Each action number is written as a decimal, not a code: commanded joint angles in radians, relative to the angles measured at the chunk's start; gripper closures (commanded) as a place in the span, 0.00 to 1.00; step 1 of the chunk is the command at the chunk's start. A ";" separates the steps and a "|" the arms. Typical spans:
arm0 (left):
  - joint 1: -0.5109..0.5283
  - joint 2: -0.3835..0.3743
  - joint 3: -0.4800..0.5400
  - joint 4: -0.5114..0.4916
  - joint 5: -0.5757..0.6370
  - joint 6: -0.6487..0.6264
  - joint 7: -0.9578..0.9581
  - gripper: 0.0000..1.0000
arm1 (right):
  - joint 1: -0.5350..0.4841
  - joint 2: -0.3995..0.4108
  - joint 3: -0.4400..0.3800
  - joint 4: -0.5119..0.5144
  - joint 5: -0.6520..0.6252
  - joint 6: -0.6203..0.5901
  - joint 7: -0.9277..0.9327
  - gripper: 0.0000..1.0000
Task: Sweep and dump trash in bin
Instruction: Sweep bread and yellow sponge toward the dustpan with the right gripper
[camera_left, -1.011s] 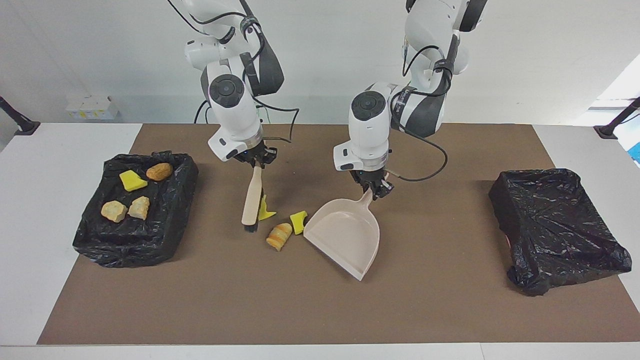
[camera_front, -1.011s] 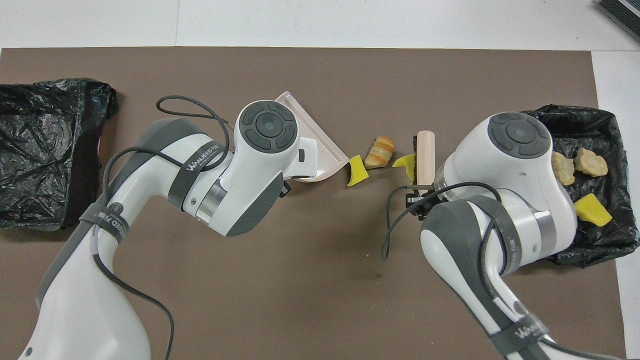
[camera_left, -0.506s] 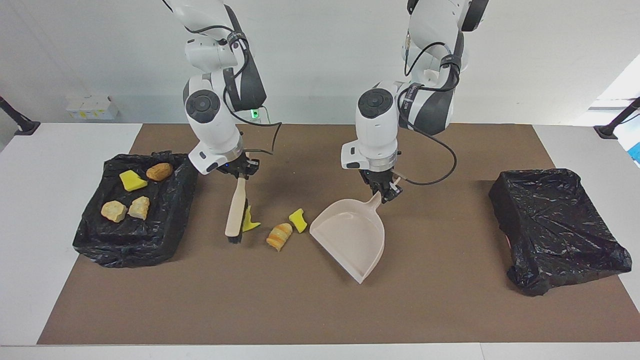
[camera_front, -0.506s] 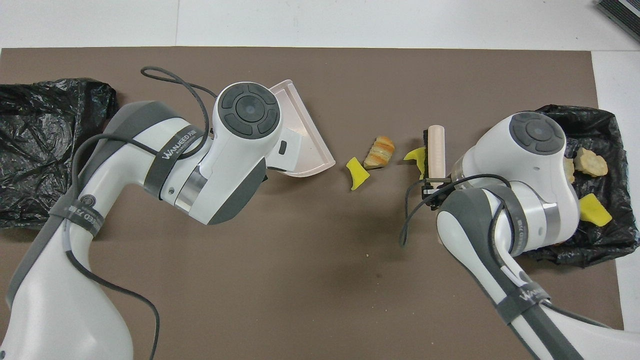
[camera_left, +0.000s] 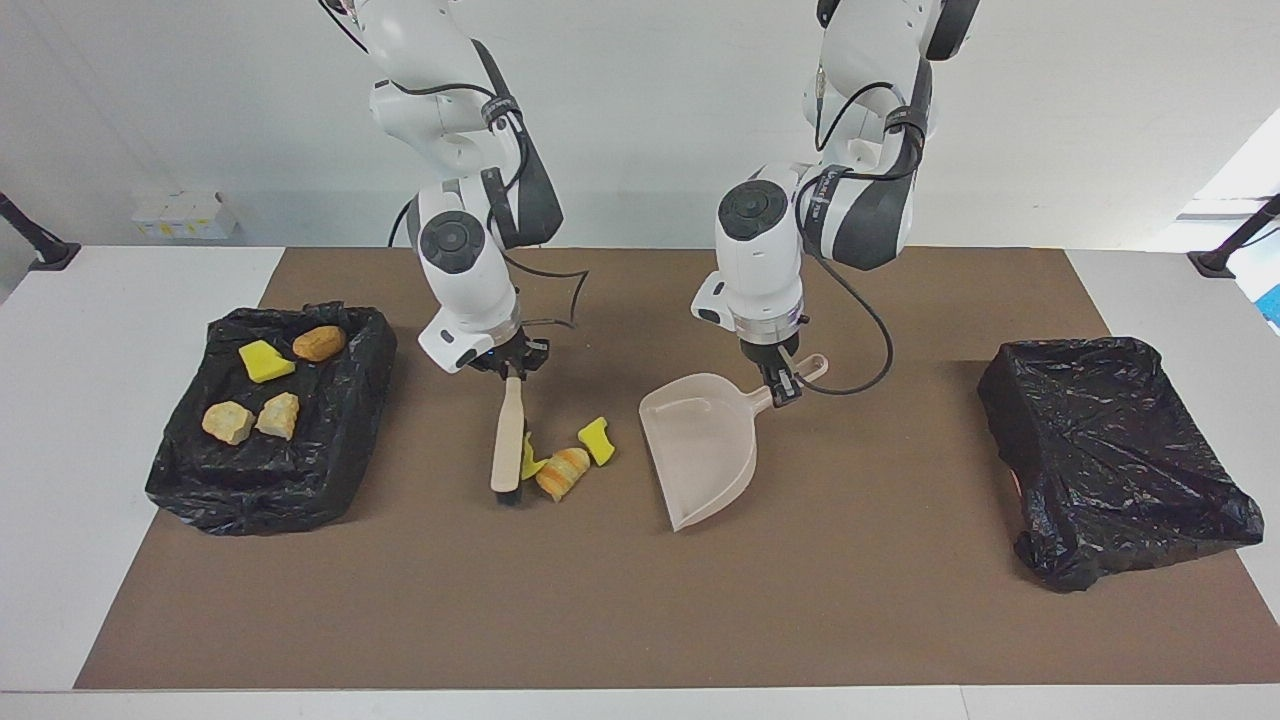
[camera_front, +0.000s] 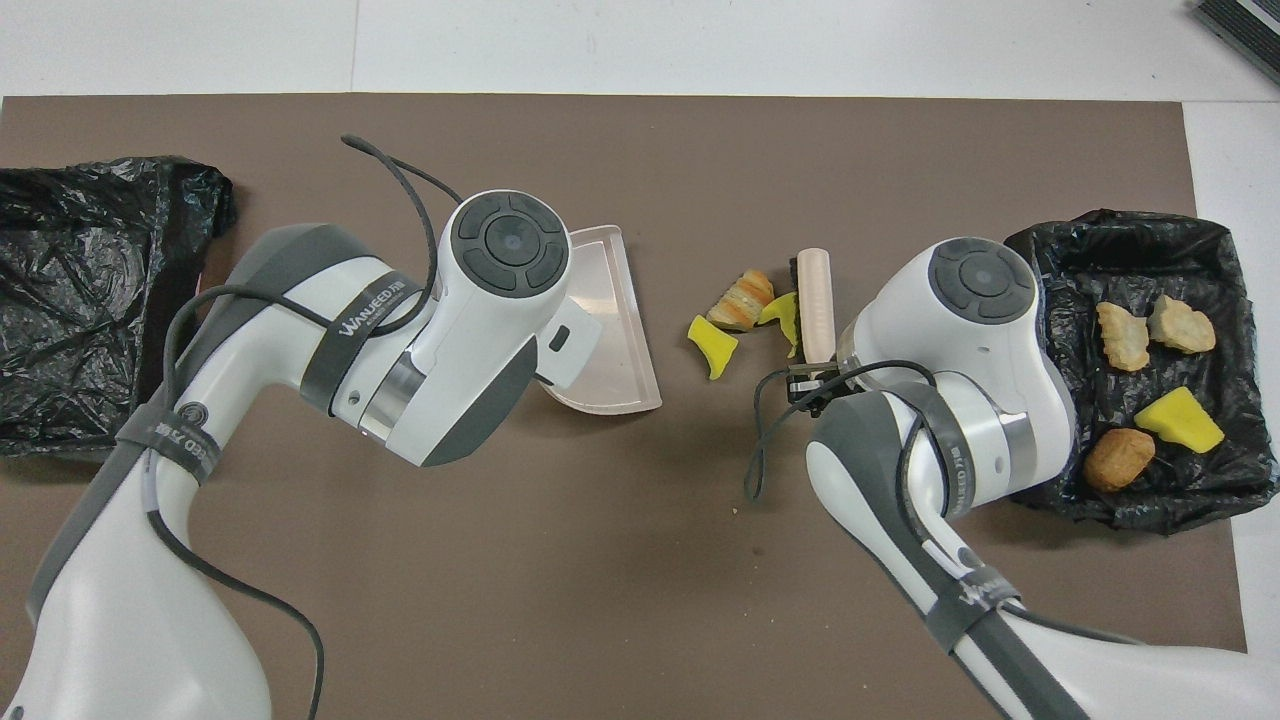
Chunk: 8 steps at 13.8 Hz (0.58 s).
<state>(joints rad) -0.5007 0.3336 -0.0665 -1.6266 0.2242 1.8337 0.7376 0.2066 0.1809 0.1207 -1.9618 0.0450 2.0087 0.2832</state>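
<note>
Since a second ago the beige plastic dustpan (camera_left: 703, 455) has swung round, and the beige wooden brush (camera_left: 508, 435) now presses a yellow-green sponge scrap (camera_left: 531, 463) against the tan croissant (camera_left: 561, 473). Facing view: right gripper (camera_left: 511, 364) clamps the brush handle, left gripper (camera_left: 783, 387) clamps the dustpan handle; another yellow sponge piece (camera_left: 598, 440) lies between brush and dustpan. Overhead view: four scraps (camera_front: 1150, 375) sit in the black-bag-lined bin (camera_front: 1230, 260) at the right arm's end.

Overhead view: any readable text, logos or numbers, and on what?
"WANJEED" then some small characters too blurred to read: on the dark strap around the left arm's forearm.
Pale lettering, too slanted and small to read: on the strap near the right arm's base.
Pale slanted lettering, hard to read: on the left arm's lower strap.
Nothing written shows on the dustpan, brush or bin bags.
</note>
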 joint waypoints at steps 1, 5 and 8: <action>0.019 -0.062 0.001 -0.102 -0.060 0.029 0.011 1.00 | 0.046 0.026 0.007 0.059 0.007 0.015 0.021 1.00; 0.004 -0.154 -0.002 -0.313 -0.068 0.146 -0.104 1.00 | 0.076 0.040 0.010 0.098 0.067 0.015 0.019 1.00; -0.024 -0.197 -0.002 -0.386 -0.068 0.170 -0.104 1.00 | 0.125 0.051 0.010 0.132 0.165 0.015 0.019 1.00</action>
<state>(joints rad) -0.5028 0.2123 -0.0766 -1.9166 0.1685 1.9740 0.6384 0.3119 0.2086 0.1255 -1.8743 0.1477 2.0128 0.2923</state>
